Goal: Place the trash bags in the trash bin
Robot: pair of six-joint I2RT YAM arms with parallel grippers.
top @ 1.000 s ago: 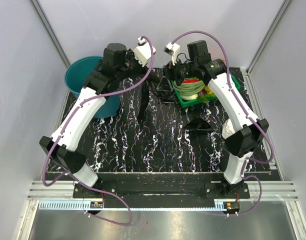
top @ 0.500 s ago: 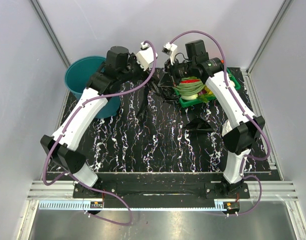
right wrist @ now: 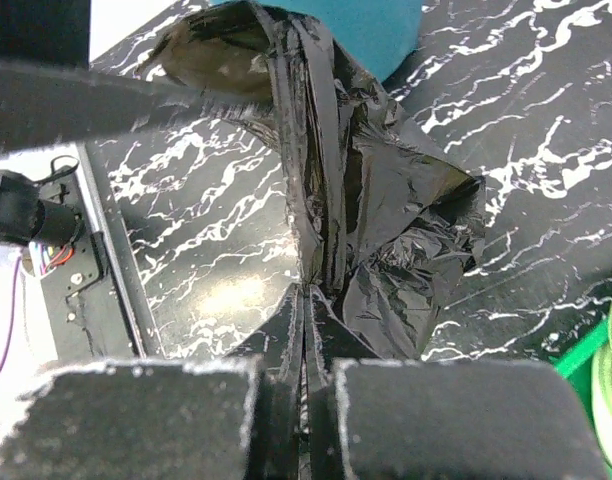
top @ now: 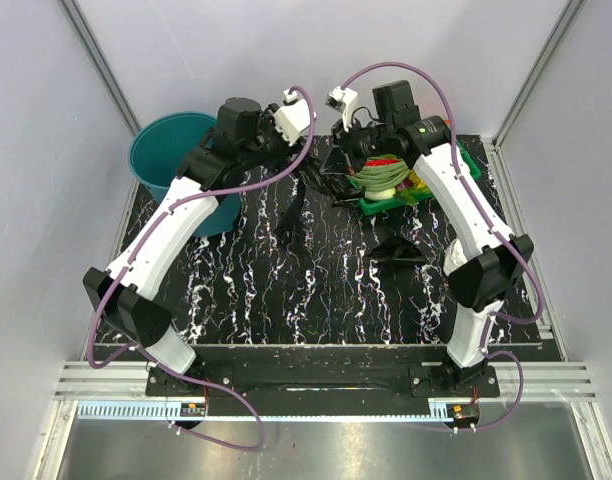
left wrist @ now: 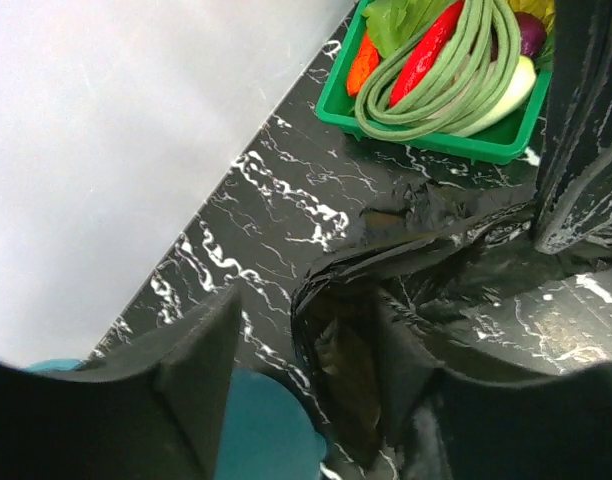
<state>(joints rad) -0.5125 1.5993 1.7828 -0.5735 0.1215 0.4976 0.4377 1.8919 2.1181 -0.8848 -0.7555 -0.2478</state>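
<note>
Starting at the hanging trash bag: strung out over the marble-patterned table at far centre, with a long axis from roughly 1 o'clock down to 7 o'clock in the top view. Contact of its lower end with the table: not possible to tell. Pinched at the upper end by the right gripper, fingers pressed together on a fold of black film. Flanked as well by the left gripper, fingers spread apart, with film lying loose in the gap, not clamped. Looking from the bag toward the trash bin: found at 9 to 10 o'clock, near the bag's left side, close under the left arm and well apart from the right arm's base. Judged therefore to need a carry leftward, over the rim, then a release. Probably the easier reach for the left arm, yet gripped at present only by the right. Counting outward: two trash bags, namely the hanging one plus what looks like a second trash bag crumpled on the table at 4 o'clock of the first, beside the right arm; one trash bin; one green tray of vegetables at 3 o'clock, just beside the pinch; two grippers.
</note>
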